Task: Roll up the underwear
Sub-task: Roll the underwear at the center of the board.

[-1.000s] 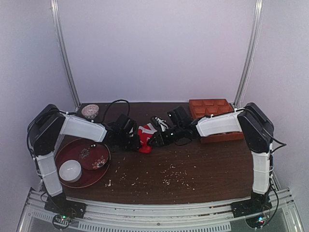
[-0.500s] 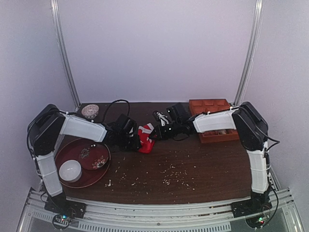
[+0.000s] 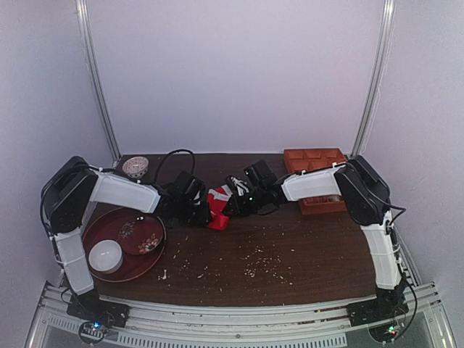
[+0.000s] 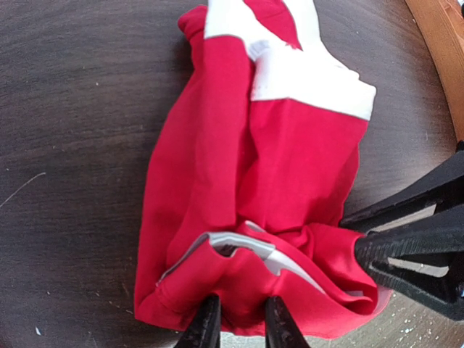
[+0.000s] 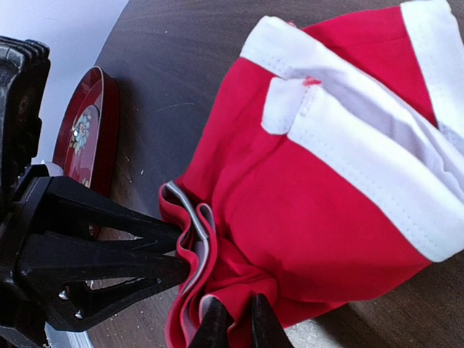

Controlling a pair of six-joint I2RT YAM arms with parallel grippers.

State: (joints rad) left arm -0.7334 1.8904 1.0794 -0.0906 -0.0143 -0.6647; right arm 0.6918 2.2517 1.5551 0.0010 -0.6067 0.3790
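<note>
The red underwear with white trim lies bunched on the dark table between my two grippers. My left gripper is shut on a fold of its near edge; in the left wrist view the fingers pinch red fabric. My right gripper is shut on the edge from the other side; in the right wrist view its fingers pinch the red cloth. The left gripper's fingers show black at the left of the right wrist view.
A red round tray with a white bowl and a patterned dish sits at the left. A small bowl stands at the back left. A brown compartment box stands at the back right. Crumbs litter the table's middle.
My right arm has moved left, bringing its gripper onto the underwear beside the left gripper. The left arm has stayed in place.
</note>
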